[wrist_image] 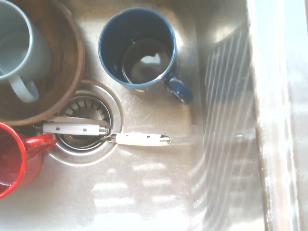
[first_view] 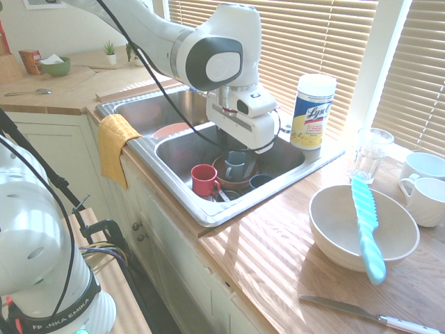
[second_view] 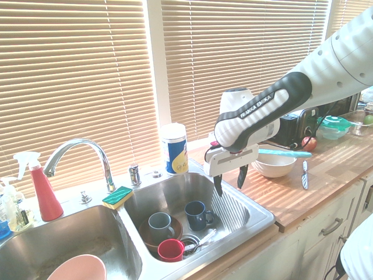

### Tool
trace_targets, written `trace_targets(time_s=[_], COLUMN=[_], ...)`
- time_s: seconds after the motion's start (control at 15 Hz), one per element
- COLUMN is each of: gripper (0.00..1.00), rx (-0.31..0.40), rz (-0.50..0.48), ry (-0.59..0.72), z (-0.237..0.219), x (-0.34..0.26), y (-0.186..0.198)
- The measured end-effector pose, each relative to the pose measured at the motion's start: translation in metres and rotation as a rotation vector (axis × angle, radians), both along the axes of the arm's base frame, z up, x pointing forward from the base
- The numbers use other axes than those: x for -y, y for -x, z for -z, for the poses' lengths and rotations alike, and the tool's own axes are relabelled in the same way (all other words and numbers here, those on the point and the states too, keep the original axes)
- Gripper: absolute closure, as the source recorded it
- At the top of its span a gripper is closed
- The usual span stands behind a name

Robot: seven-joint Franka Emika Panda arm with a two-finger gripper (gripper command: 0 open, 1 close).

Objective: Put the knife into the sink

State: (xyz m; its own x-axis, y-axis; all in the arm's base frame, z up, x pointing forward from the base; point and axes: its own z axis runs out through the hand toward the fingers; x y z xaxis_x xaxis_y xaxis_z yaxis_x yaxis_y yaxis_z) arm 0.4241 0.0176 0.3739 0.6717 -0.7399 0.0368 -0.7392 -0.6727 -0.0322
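Seeing, in the second outside view, the gripper (second_view: 229,184) over the sink (second_view: 262,218), pointing down, with fingers wide apart and nothing in between. Seeing the blue-green knife (second_view: 284,153) too, lying over the white bowl (second_view: 274,168) on the wooden counter, out past the end of the sink. Looks like plastic, so likely light to lift, a bit stiff, and maybe slippery where smooth. Not likely to break, but could tip or slide off the round bowl if bumped.

In the first outside view, showing the same knife laid right across the top of the bowl, fat handle sticking out over the near side, wavy blade pointing at the clear glass (first_view: 370,156). Best to take hold near the middle, by the start of the handle, one finger on each side, then lift straight up, well away from the glass. Showing the arm (first_view: 222,62) bent over the sink, with the hand end low, so needing to rise and swing across to the bowl first.

In the wrist view, looking down at a blue cup (wrist_image: 137,48), a red cup (wrist_image: 19,159) and two white handles (wrist_image: 142,139) by the drain (wrist_image: 89,108). No sign of the blue-green knife there.
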Motion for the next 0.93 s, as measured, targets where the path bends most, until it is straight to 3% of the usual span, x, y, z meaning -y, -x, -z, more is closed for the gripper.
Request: trace_targets(time_s=[0.2,0.6,0.93], gripper=[0.0,0.0,0.0], rx=[-0.001,-0.023,-0.069], rz=[-0.062,-0.439,-0.678], ry=[-0.013,-0.028,0.158], z=[-0.001,-0.046,-0.08], x=[0.003,0.059,0.134], y=[0.0,0.004,0.003])
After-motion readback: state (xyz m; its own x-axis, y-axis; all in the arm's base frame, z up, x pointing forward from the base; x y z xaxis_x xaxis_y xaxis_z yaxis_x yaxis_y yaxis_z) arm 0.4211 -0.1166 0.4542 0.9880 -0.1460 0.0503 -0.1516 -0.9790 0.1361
